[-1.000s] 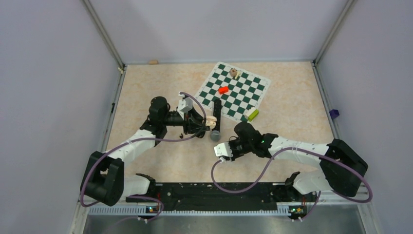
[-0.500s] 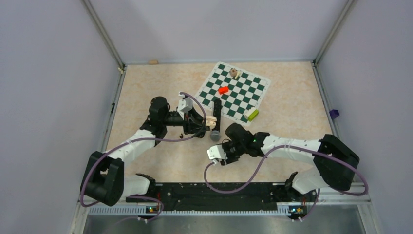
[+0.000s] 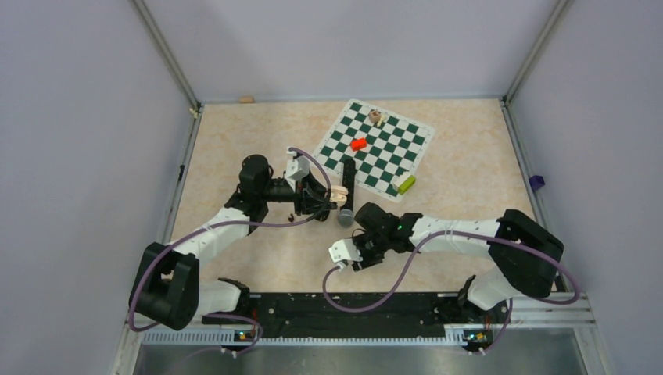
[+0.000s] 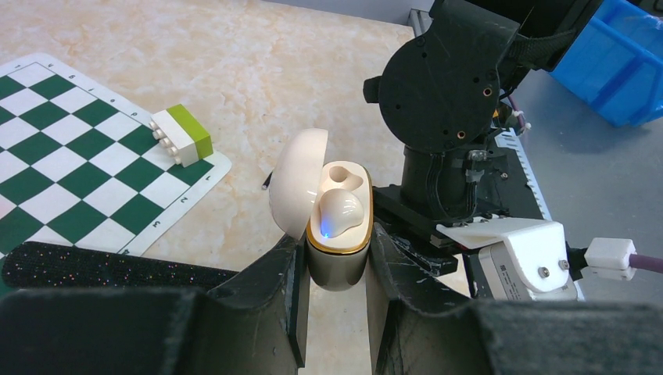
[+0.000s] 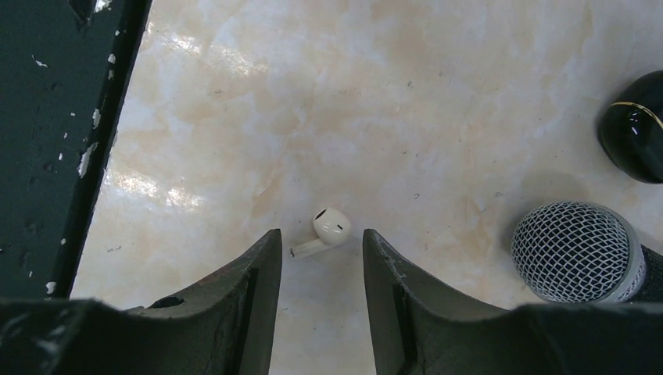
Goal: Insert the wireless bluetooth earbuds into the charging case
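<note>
One earbud [image 4: 338, 212] seated in open charging case [image 4: 336, 272]; left gripper [image 4: 332, 254] clamped on the case. Right gripper [image 5: 318, 272] parted above loose earbud [image 5: 331, 226].

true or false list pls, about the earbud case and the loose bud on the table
1. The left gripper clamps the off-white gold-rimmed charging case, lid open. True.
2. Both slots of the case are filled. False: one off-white earbud sits in it; the other slot is empty.
3. A loose off-white stemmed earbud lies on the marbled table between the open fingers of the right gripper. True.
4. The right gripper grips the mesh-headed microphone. False: it lies off to the side, untouched.
</note>
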Action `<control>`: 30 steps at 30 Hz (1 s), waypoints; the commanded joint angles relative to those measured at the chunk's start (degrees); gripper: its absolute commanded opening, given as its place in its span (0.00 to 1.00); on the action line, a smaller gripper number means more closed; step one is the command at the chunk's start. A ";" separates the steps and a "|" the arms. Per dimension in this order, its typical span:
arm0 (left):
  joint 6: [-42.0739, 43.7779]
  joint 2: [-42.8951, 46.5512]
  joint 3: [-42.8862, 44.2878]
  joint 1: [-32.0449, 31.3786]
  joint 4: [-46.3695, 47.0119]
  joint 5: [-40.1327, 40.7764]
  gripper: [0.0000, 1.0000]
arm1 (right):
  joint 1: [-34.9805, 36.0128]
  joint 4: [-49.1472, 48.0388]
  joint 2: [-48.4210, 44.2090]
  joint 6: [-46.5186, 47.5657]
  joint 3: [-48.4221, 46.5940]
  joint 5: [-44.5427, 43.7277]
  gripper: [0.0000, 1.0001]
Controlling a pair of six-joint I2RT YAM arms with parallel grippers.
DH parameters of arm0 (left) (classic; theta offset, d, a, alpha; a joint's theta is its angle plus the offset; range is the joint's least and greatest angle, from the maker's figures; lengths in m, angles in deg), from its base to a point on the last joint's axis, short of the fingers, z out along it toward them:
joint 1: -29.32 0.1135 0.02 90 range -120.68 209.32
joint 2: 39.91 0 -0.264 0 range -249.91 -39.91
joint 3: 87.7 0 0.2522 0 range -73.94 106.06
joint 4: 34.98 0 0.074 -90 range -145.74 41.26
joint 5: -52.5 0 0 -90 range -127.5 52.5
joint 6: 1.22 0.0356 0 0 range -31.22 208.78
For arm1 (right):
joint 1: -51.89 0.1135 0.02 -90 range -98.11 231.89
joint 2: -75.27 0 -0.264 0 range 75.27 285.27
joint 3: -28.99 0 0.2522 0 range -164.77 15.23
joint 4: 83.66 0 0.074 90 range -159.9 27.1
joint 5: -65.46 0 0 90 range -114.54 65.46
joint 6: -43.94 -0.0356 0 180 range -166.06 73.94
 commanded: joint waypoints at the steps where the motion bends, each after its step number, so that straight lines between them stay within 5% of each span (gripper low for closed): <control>1: 0.88 1.02 1.98 0.17 0.97 -0.95 0.00 | 0.87 -0.87 0.63 0.23 -2.78 -0.35 0.42; 18: 0.88 0.95 2.11 0.18 1.11 -1.11 0.00 | 1.47 -2.97 2.55 -0.43 -2.78 -2.34 0.36; 30: 0.86 0.89 2.27 0.21 0.99 -1.11 0.00 | 1.97 -2.04 2.85 -0.35 -3.87 -1.81 0.12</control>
